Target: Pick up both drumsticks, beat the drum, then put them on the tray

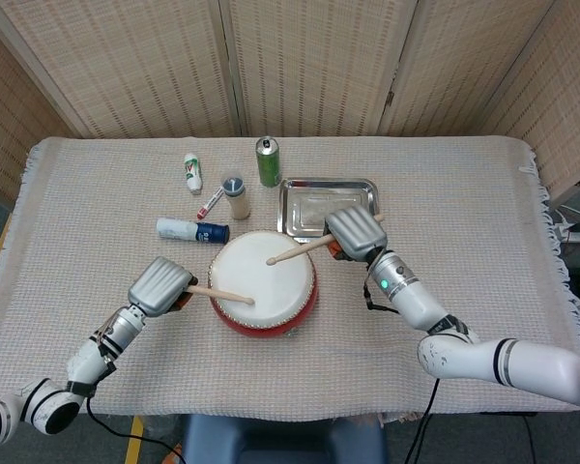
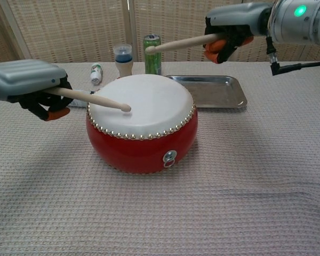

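Observation:
The red drum (image 1: 263,287) (image 2: 142,126) with a white skin sits at the table's front middle. My left hand (image 1: 160,285) (image 2: 31,84) grips a wooden drumstick (image 1: 219,294) (image 2: 92,99) whose tip rests on the skin's left part. My right hand (image 1: 353,232) (image 2: 232,25) holds the other drumstick (image 1: 298,250) (image 2: 178,44) raised above the drum, tip over the skin's far side. The steel tray (image 1: 328,208) (image 2: 213,90) lies empty just behind the drum to the right.
Behind the drum stand a green can (image 1: 268,160) (image 2: 152,53) and a small blue-capped bottle (image 1: 236,196) (image 2: 122,60). A white tube (image 1: 191,173), a red pen (image 1: 209,203) and a lying white-and-blue bottle (image 1: 192,230) are at the back left.

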Controlling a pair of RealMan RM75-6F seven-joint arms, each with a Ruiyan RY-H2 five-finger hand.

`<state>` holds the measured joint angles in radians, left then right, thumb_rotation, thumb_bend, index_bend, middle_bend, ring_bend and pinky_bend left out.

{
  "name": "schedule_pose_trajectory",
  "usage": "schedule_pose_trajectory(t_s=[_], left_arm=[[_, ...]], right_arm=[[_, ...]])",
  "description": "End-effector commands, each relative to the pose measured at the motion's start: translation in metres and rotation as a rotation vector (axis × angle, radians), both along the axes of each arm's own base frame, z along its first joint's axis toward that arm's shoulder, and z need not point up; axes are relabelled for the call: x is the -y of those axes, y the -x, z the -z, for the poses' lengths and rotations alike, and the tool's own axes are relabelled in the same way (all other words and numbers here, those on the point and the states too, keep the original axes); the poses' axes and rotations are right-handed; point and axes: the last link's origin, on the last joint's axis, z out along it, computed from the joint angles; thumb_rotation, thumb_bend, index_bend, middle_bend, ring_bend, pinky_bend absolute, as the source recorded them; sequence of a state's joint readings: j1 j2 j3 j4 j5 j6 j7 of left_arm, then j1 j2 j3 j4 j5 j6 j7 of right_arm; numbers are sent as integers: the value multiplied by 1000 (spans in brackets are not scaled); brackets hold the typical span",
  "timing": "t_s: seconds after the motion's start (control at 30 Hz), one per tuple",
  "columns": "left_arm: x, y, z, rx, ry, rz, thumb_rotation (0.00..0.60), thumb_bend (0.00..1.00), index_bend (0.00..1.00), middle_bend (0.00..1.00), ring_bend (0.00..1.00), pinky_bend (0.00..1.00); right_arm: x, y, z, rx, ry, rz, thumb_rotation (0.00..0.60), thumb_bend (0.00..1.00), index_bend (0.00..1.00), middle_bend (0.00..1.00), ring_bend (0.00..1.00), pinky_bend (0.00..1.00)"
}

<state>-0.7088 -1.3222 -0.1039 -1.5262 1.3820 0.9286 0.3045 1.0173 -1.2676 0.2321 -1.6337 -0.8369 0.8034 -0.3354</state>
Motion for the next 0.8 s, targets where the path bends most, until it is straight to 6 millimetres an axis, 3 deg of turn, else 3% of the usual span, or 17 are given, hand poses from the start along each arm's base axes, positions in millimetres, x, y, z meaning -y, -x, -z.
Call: schedule_pose_trajectory(t_s=[0.03, 0.13, 0.33, 0.47, 0.6, 0.8], left_arm=[[-5, 5, 14, -42, 4, -32, 600, 689, 1000, 1000, 1000, 1000], [-8, 5, 8, -25, -30, -64, 600, 689, 1000, 1000, 1000, 1000], [-4, 0, -28, 114, -86, -100, 600, 687, 999, 1000, 1000, 1000], [-4, -5, -38, 141, -86, -90, 600, 685, 997, 1000, 1000, 1000], [-10, -11, -27, 115, -75, -82, 600, 685, 996, 1000, 1000, 1000], [-21, -11, 5, -1, -60, -82, 600, 684, 996, 1000, 1000, 1000]], right_arm=[[-2, -4, -10, 33, 8, -14, 600, 649, 1000, 1000, 1000, 1000], [-3, 5, 1, -19, -20, -5, 600, 649, 1000, 1000, 1000, 1000], [0, 31, 34, -163, -74, 21, 600, 649, 1000, 1000, 1000, 1000], [3, 42, 48, -246, -71, 23, 600, 648, 1000, 1000, 1000, 1000], [4, 33, 43, -223, -40, 16, 600, 649, 1000, 1000, 1000, 1000], [-1, 2, 10, -4, -12, -3, 600, 649, 1000, 1000, 1000, 1000]])
